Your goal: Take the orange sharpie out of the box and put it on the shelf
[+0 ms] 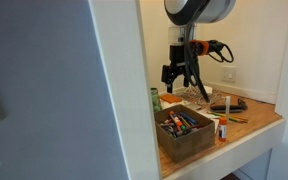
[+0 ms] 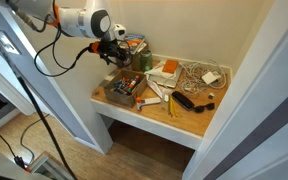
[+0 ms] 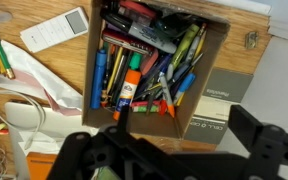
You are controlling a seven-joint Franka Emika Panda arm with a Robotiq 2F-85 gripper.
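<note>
Honestly, nothing is done yet: my gripper (image 1: 181,84) hovers above the box (image 1: 187,142) at the shelf's (image 1: 256,124) near left, fingers spread and empty. An orange-capped marker (image 3: 133,72), likely the sharpie, lies among the pens (image 3: 169,60) inside. Grasping, lifting and placing it remain.

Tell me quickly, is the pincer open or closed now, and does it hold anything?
The pincer is open and holds nothing; it hangs above the box.
</note>
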